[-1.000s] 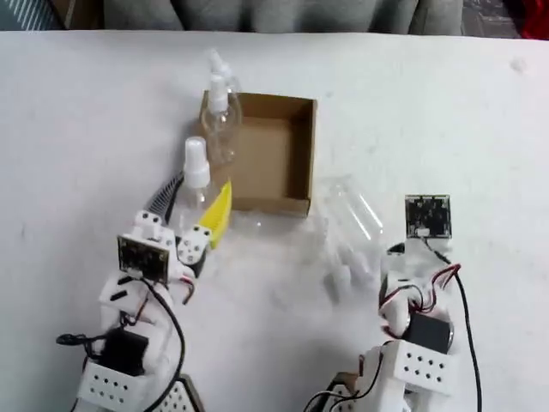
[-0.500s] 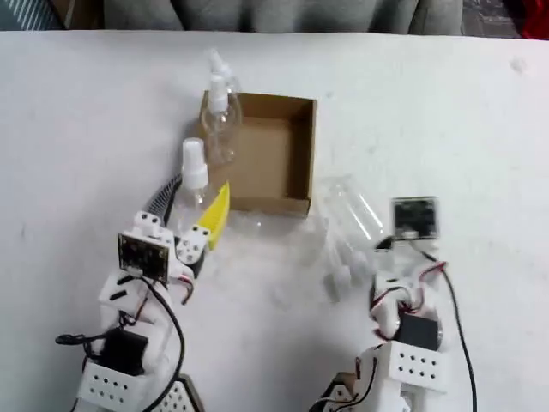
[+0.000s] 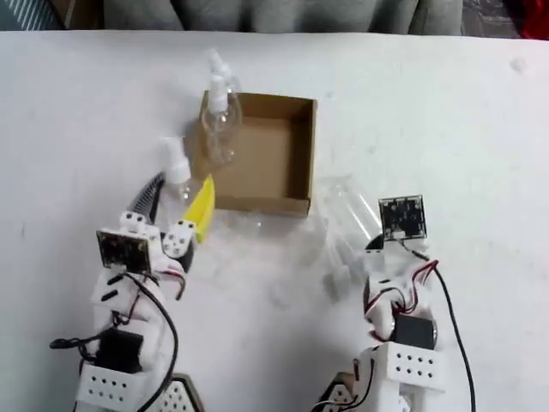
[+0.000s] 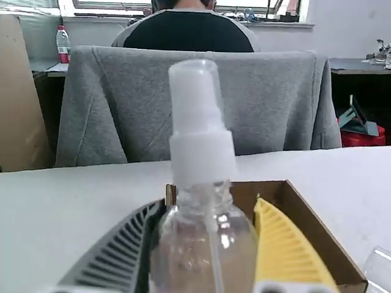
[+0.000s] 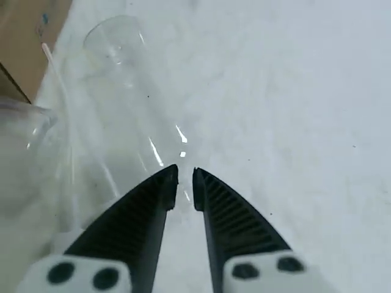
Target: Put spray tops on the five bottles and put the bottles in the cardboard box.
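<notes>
A capped bottle (image 4: 201, 183) is being pinched by the left gripper (image 4: 201, 250) just beside the cardboard box (image 3: 300, 146). Clear bottles (image 5: 122, 91) beside it are being left uncapped at the nearly pressed-together right gripper (image 5: 184, 183).

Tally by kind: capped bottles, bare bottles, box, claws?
Capped bottles: 3
Bare bottles: 2
Cardboard box: 1
Claws: 2, left claw and right claw
Total: 8, not counting the loose spray tops, too blurred to count
</notes>
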Robot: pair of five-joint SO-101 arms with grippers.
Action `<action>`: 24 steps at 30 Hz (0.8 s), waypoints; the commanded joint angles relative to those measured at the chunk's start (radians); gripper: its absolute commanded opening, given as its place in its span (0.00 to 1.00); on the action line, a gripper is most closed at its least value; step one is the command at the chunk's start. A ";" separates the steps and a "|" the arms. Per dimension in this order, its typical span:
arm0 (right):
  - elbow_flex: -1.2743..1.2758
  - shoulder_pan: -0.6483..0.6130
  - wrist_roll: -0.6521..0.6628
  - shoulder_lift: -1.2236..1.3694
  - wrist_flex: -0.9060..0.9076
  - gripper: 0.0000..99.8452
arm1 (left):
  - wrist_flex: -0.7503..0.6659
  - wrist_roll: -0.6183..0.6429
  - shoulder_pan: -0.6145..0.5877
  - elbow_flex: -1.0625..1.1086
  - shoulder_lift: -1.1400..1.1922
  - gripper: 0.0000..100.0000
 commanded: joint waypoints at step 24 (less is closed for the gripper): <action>-0.021 -0.108 -0.046 -0.015 -0.019 0.02 | -0.147 0.210 -0.051 -0.003 -0.016 0.02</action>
